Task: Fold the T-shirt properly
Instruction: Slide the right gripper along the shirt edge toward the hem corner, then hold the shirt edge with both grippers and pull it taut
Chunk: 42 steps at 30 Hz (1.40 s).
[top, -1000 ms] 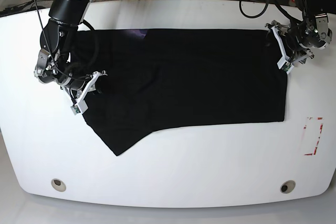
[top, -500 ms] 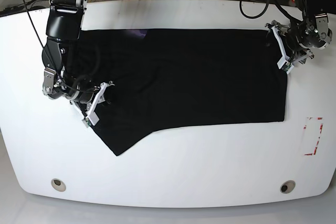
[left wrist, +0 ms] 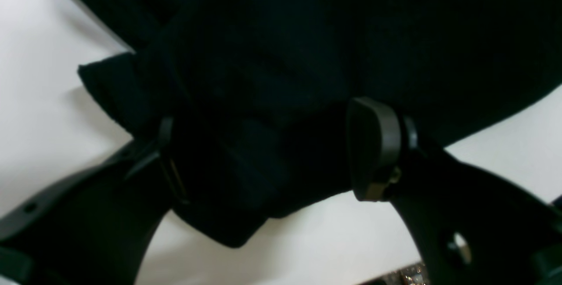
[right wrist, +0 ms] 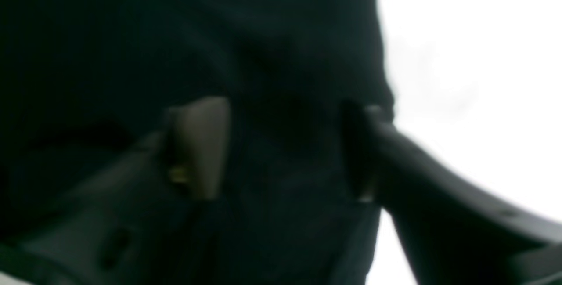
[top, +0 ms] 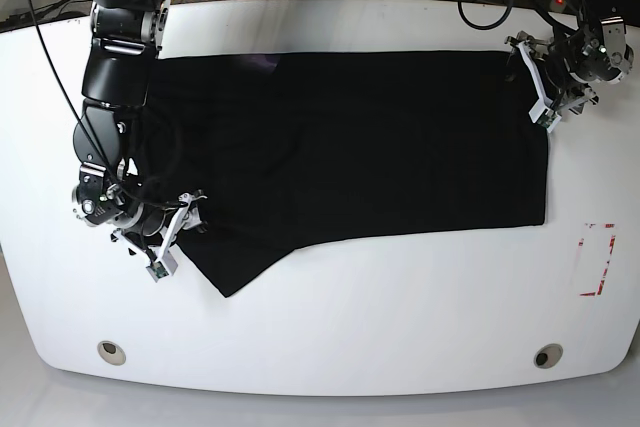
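White table [top: 420, 327] under black T-shirt [top: 380, 147]: soft, limp, light; best pinched at corners. Left gripper [left wrist: 272, 157] spread around bunched hem; right gripper [right wrist: 285, 149] parted over cloth, clamping nothing.

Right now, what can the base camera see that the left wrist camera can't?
Only the base view shows the whole T-shirt spread out, both arms, the right gripper and a red-edged mark on the table. Only the left wrist view shows the left gripper up close, its open fingers straddling a folded corner. Both show black cloth on white table.
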Motion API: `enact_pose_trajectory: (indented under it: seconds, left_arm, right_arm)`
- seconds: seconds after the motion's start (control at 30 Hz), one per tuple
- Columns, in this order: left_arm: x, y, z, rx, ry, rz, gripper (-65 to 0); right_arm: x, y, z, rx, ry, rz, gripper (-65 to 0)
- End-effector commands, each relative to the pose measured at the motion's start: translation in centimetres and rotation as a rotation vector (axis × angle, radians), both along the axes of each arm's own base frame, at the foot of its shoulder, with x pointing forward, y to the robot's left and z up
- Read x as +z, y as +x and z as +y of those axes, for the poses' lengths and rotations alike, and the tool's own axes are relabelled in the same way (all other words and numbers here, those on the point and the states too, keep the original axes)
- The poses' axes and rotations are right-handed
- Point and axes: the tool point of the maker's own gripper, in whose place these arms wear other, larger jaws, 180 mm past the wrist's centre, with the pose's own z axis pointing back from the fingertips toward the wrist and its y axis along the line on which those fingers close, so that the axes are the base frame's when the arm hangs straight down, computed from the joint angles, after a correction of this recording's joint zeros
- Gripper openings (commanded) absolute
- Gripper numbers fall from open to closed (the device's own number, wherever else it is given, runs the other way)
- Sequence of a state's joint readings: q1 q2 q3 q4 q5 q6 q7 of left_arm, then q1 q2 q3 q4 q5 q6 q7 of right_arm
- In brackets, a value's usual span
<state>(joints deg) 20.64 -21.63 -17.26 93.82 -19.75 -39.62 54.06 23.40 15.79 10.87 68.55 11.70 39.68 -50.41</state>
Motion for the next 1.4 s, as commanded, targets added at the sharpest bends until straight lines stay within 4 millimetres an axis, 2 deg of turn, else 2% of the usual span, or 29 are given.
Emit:
enact_pose_trajectory:
  seconds: [0.0,0.13,0.27,0.33,0.5,0.57,0.67,0.87,1.07,1.13,1.2,1.37]
  left_arm:
    - [-1.9,-4.4,1.3,-0.013,0.078,0.170,-21.2]
    - [-2.4,-6.1,1.3,-0.012,0.072,0.203,-21.2]
    - [-1.2,-5.0,1.2,-0.022,0.083,0.155,-21.2]
    - [0.1,-3.8,1.6,-0.016,0.101,0.101,-21.2]
    - [1.4,-2.3,1.1,-0.014,0.101,0.039,-21.2]
    - [2.1,-1.2,1.0,-0.021,0.111,0.007,-21.2]
    - [2.3,-1.0,1.2,-0.019,0.114,0.001,-21.2]
    - [2.3,-0.9,1.3,-0.016,0.115,-0.001,-21.2]
    - [2.5,-0.9,1.4,-0.005,0.111,-0.009,-21.4]
    - [3.2,-0.5,2.1,0.024,0.119,-0.036,-23.9]
    - [4.0,-0.1,1.9,0.048,0.102,-0.071,-26.2]
    - [4.6,0.3,1.5,0.042,0.097,-0.096,-26.4]
  right_arm:
    - [2.4,2.1,0.0,0.003,-0.015,-0.086,-19.8]
    - [1.7,2.4,-0.6,-0.008,-0.032,-0.055,-19.8]
    - [2.3,1.3,-2.3,-0.049,-0.054,-0.069,-19.8]
    - [3.4,0.3,-3.4,-0.073,-0.096,-0.084,-19.8]
    - [5.1,-3.4,-5.6,-0.138,-0.186,-0.096,-19.8]
    - [5.0,-5.6,-6.3,-0.175,-0.213,-0.068,-19.8]
    - [4.7,-9.0,-8.2,-0.244,-0.255,-0.022,-19.8]
    - [2.6,-15.6,-9.2,-0.323,-0.271,0.089,-19.8]
    - [0.2,-20.0,-8.9,-0.327,-0.192,0.173,-19.8]
    - [-0.3,-20.8,-8.5,-0.318,-0.171,0.189,-19.8]
    - [-1.1,-21.5,-8.2,-0.314,-0.146,0.214,-19.8]
    - [-3.4,-22.2,-8.0,-0.328,-0.082,0.269,-19.8]
